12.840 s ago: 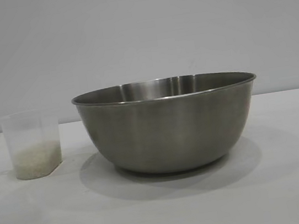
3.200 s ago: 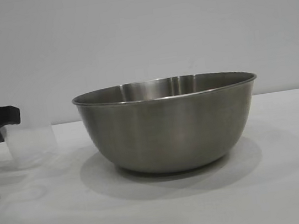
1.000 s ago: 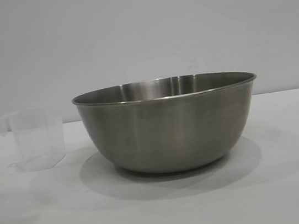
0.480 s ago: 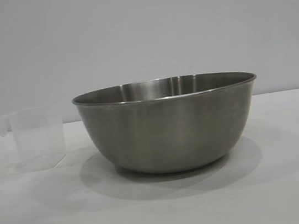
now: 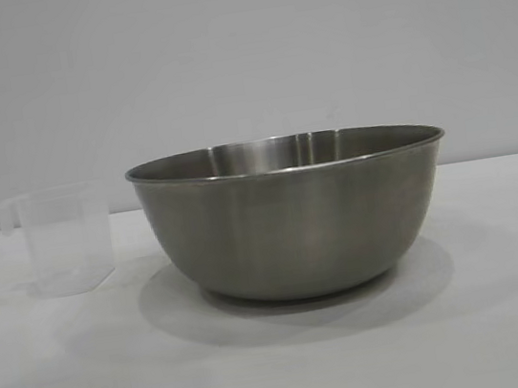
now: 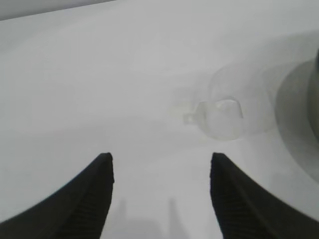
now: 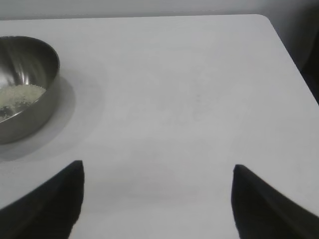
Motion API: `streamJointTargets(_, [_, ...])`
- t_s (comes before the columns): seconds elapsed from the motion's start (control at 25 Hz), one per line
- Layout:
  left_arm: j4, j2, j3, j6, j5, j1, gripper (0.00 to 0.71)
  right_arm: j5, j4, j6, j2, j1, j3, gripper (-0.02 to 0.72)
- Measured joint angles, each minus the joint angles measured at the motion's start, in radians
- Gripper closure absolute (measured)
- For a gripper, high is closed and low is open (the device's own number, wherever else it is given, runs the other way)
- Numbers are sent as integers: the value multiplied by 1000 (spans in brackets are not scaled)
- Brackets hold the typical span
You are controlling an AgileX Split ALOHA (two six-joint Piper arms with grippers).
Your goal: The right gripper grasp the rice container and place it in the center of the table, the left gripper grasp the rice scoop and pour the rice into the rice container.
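The steel rice container [image 5: 293, 216] stands in the middle of the white table [image 5: 283, 364]; its side also shows in the right wrist view [image 7: 27, 89], with white rice [image 7: 20, 94] lying inside. The clear rice scoop [image 5: 61, 241] stands upright and empty to its left, apart from it, and appears as a faint cup in the left wrist view [image 6: 224, 117]. My left gripper [image 6: 160, 159] is open over bare table, short of the scoop, holding nothing. My right gripper [image 7: 158, 169] is wide open over bare table, away from the container. Neither arm shows in the exterior view.
The table's far edge and rounded corner [image 7: 261, 19] lie beyond the right gripper, with dark space past the side edge [image 7: 311, 74]. A plain grey wall [image 5: 239, 52] stands behind the table.
None over the last second. Earlier, the scoop held rice; the left gripper carried it, and it now stands empty slightly right of its first spot.
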Motion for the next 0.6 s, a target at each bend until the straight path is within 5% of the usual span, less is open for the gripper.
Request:
streamJointTargets(0.28, [-111, -280, 0, 64, 231, -108, 336, 0, 0, 0, 0, 0, 0, 156])
streamJointTargets(0.4, [-156, -386, 0, 109, 364, -118, 236, 0, 0, 0, 0, 0, 0, 156])
streamJointTargets(0.6, [-203, -560, -13, 137, 545, -118, 240, 0, 0, 0, 0, 0, 0, 156])
